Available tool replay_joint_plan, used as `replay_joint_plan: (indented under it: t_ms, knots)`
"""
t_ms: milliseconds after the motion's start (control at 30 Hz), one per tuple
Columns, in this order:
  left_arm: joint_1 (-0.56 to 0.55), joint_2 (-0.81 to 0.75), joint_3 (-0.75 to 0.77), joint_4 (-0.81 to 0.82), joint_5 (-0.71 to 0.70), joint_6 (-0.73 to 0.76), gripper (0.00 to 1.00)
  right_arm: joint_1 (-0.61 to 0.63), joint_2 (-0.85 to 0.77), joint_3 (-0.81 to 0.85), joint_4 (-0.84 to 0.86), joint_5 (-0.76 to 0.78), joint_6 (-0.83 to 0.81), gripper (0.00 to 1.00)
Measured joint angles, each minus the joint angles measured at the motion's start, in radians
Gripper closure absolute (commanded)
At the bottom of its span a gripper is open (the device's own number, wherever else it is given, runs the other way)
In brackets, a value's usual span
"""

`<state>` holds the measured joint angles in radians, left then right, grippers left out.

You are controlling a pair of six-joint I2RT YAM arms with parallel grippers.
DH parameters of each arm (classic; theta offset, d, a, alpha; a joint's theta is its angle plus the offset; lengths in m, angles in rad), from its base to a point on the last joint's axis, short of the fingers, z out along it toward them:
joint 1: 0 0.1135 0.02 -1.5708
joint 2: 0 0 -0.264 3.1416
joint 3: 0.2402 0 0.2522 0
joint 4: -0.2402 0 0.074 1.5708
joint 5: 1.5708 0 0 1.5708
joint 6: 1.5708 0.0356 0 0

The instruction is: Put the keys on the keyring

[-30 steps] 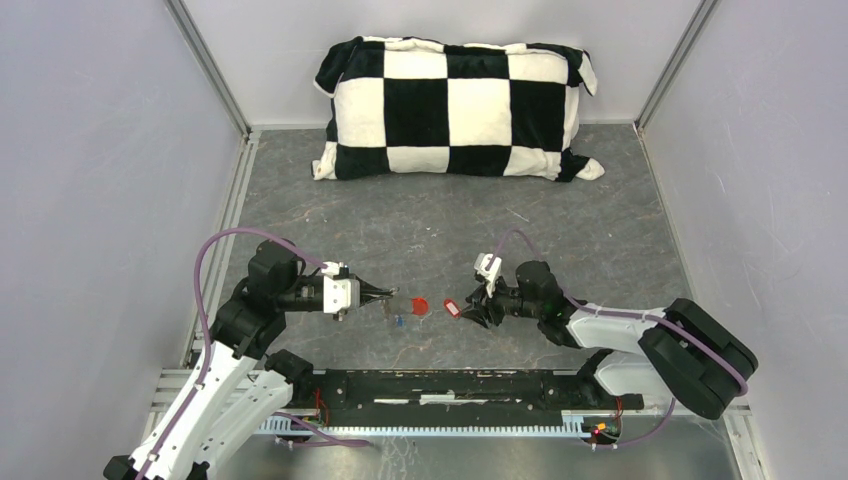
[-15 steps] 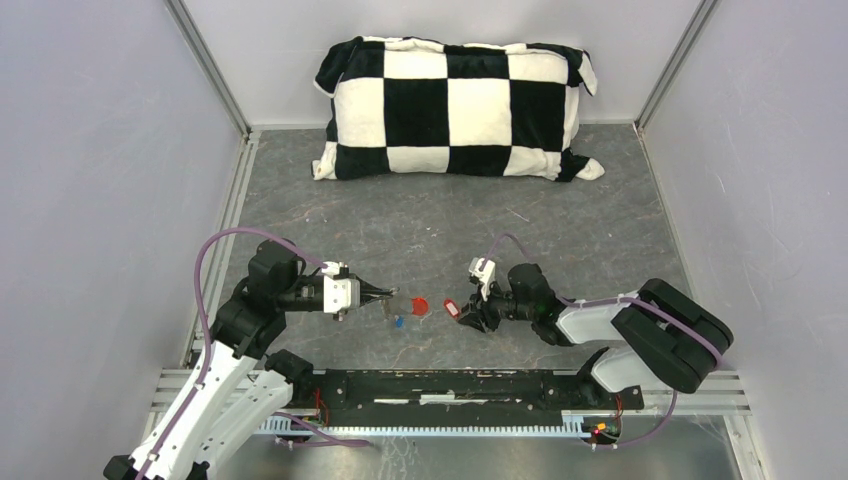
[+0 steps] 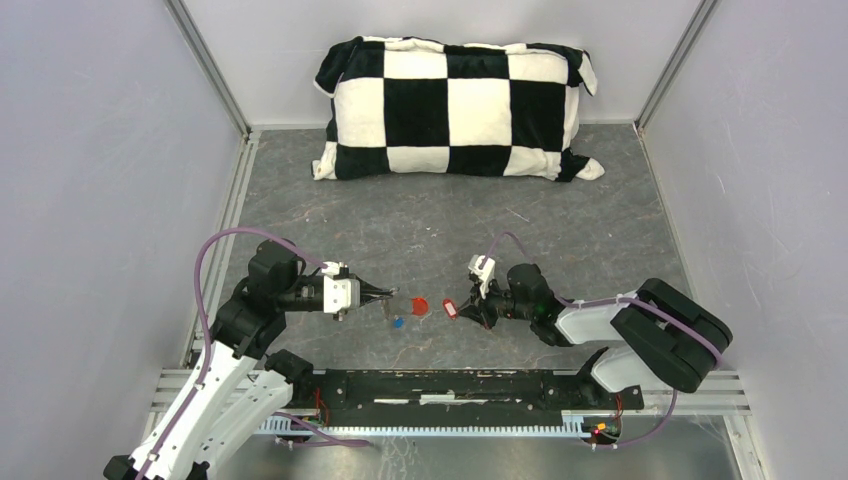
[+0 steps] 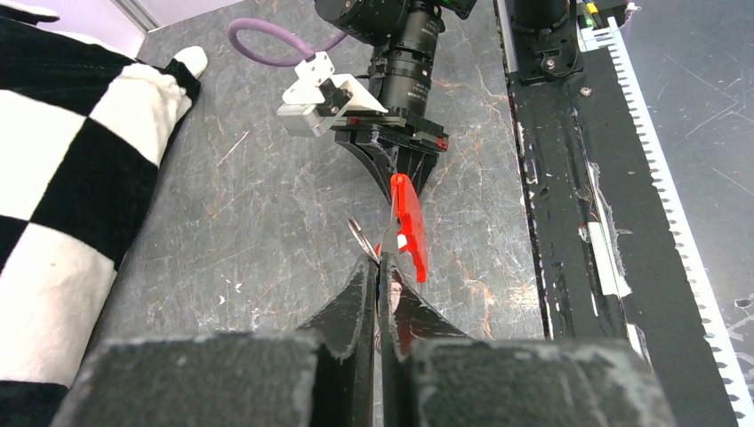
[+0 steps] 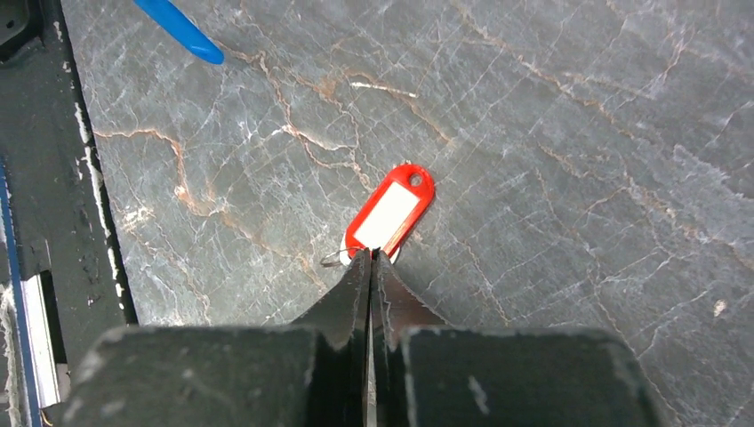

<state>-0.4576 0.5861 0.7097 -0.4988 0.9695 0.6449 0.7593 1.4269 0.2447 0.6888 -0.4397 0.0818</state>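
Note:
My left gripper (image 3: 391,294) is shut on a thin silver keyring (image 4: 360,238), with a red tag (image 4: 407,227) hanging edge-on just past the fingertips (image 4: 366,267); the red tag also shows in the top view (image 3: 420,305). A blue tag (image 3: 397,322) hangs below it and shows in the right wrist view (image 5: 180,28). My right gripper (image 3: 463,307) faces the left one, low over the floor. Its jaws are shut on the small wire ring end (image 5: 335,259) of a red-and-white tagged key (image 5: 391,213). No bare key blade shows clearly.
A black-and-white checked pillow (image 3: 455,108) lies against the back wall. The black base rail (image 3: 470,385) runs along the near edge, close in front of both grippers. Grey walls stand left and right of the marbled floor (image 3: 430,225).
The right arm has folded in and its gripper has slid slightly left toward the left gripper, and has now shut on the ring of the red-and-white tag. The left arm has not moved.

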Motion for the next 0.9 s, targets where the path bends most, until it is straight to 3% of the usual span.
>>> replay_joint_plan:
  t_ms: [67, 233, 367, 600, 900]
  knots:
    - [0.0, 0.0, 0.0, 0.0, 0.0, 0.0, 0.98, 0.0, -0.014, 0.0, 0.001, -0.001, 0.0, 0.99]
    - [0.0, 0.0, 0.0, 0.0, 0.0, 0.0, 0.98, 0.0, -0.067, 0.0, 0.005, -0.001, -0.007, 0.59]
    - [0.0, 0.0, 0.0, 0.0, 0.0, 0.0, 0.98, 0.0, -0.062, 0.0, 0.01, -0.024, -0.018, 0.47]
    - [0.0, 0.001, 0.0, 0.0, 0.0, 0.0, 0.98, 0.013, 0.004, 0.0, 0.01, -0.039, -0.022, 0.5]
    - [0.0, 0.0, 0.0, 0.0, 0.0, 0.0, 0.98, 0.059, 0.035, 0.003, 0.038, 0.042, -0.002, 0.75]
